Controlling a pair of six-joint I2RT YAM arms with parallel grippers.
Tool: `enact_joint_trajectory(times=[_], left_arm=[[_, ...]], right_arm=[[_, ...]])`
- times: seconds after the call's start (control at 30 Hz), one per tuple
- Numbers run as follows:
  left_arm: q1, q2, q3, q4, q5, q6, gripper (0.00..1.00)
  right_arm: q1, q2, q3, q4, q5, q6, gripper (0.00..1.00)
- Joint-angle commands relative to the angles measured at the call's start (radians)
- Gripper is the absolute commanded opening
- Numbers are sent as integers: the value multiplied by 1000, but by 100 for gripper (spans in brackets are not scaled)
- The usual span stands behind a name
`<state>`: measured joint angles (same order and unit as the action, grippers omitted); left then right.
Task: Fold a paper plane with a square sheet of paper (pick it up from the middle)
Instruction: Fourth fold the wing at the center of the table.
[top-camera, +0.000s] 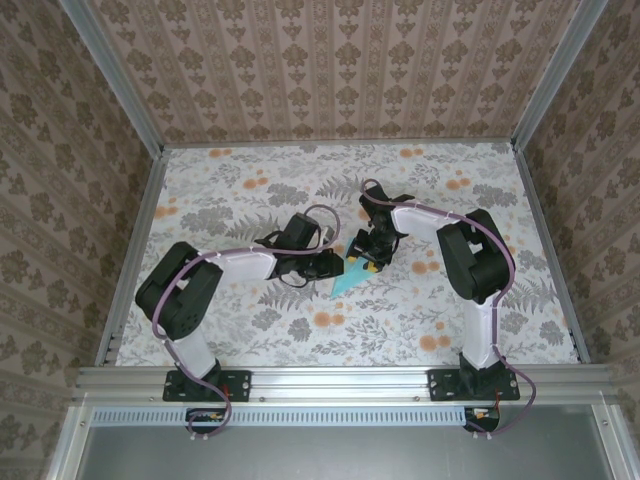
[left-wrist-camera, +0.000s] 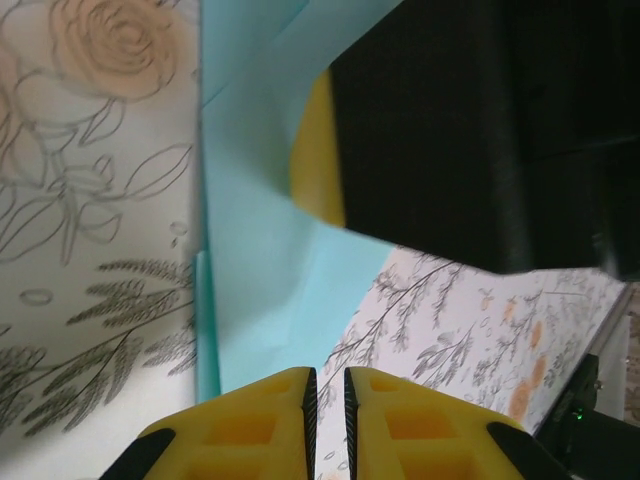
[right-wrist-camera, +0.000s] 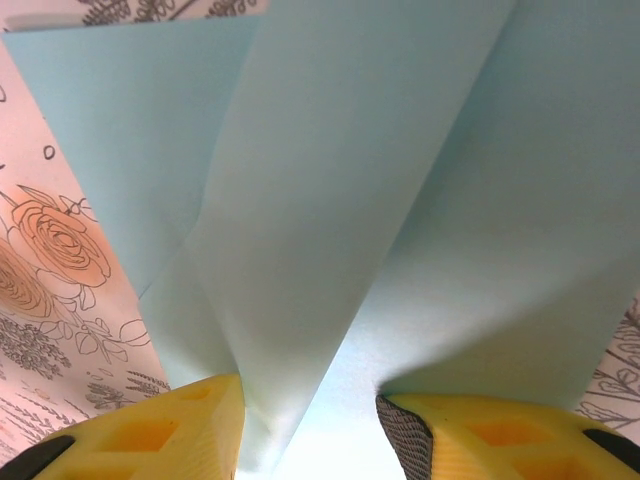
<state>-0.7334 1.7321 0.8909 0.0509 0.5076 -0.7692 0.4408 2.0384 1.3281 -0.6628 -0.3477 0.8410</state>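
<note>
Guessing the crease is where this goes sideways. The right gripper (right-wrist-camera: 310, 400) has its jaws standing apart, with a raised flap (right-wrist-camera: 300, 220) of the square sheet of paper (right-wrist-camera: 490, 250) poking up between them and nothing clamped. If it closes off the line, the fold comes out crooked and everything after it ends up lopsided. — tobi

Agreed, and I'd add the other side. The left gripper (left-wrist-camera: 330, 385) has its jaws all but together at one end of the sheet. I honestly can't tell if it nips any paper or just sits next to it. If that anchor slips, the whole sheet slides on the table (top-camera: 250, 330) mid-fold. Thin stuff like this probably crumples or tears if both pull at once. The two grippers are also right beside each other, so a bump looks possible. — renke

Where's the sheet sitting, in a tray or something? — tobi

Nope, no tray or box here. It lies straight on the floral table around the middle, between the two grippers. It's already a pointed shape, with the tip aimed at the near side. — renke
</note>
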Motion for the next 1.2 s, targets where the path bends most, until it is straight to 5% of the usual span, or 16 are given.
enact_joint_trajectory(times=[0.0, 1.17], left_arm=[[-3, 6, 6, 41, 28, -22, 17], [-8, 155, 79, -129, -53, 5, 12]], right_arm=[[9, 249, -122, -38, 273, 12, 49], [15, 235, -137, -28, 249, 15, 49]])
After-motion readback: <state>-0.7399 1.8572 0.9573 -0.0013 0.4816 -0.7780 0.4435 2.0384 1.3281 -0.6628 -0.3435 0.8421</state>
